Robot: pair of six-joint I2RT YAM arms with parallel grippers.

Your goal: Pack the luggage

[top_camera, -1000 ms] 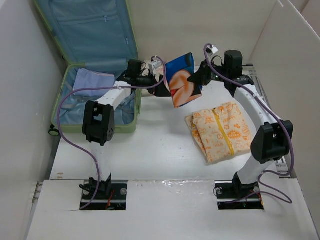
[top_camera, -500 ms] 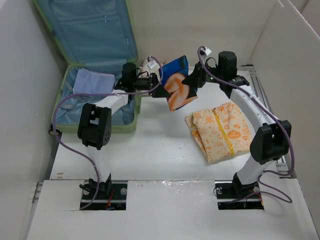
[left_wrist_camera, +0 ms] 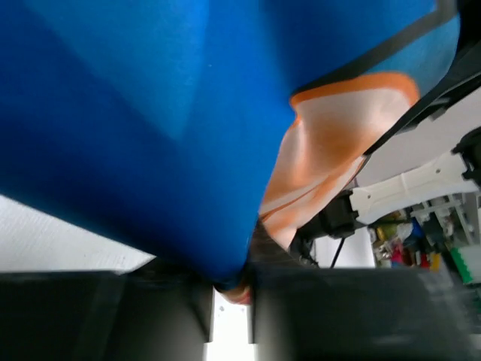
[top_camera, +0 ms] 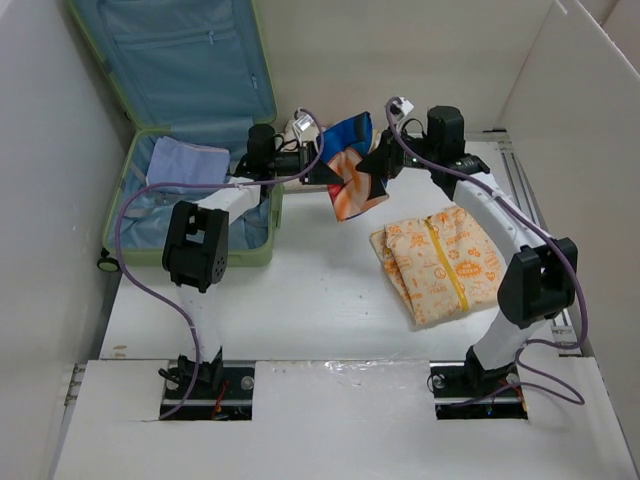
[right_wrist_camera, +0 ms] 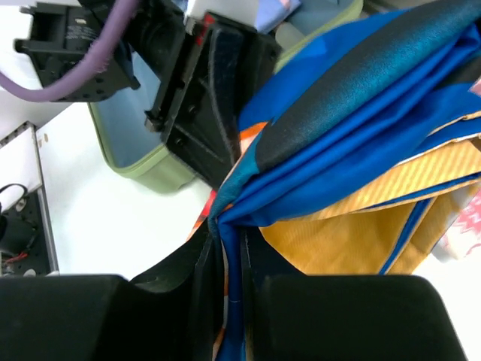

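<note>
High rear view down onto the table (top_camera: pixel 300 300); both wrist views close up on the shared blue-orange cloth (top_camera: pixel 350 178)

Overall light: bright, even, from overhead; white table (top_camera: pixel 320 300) near washed out.
Shadows: soft and faint, hugging the folded orange garment (top_camera: pixel 440 265) and the arm bases.
Glare: pale sheen along the near board's front strip (top_camera: pixel 380 368).
Top view: crisp across the whole frame.
Left wrist view: blue cloth (left_wrist_camera: pixel 150 113) close to the lens, smeared and soft; left fingers (left_wrist_camera: pixel 113 316) a dark blur along the bottom; clutter at right (left_wrist_camera: pixel 421 241) out of focus.
Right wrist view: sharper, cloth weave readable; right fingers (right_wrist_camera: pixel 98 316) black, underexposed; table patch blown white.
</note>
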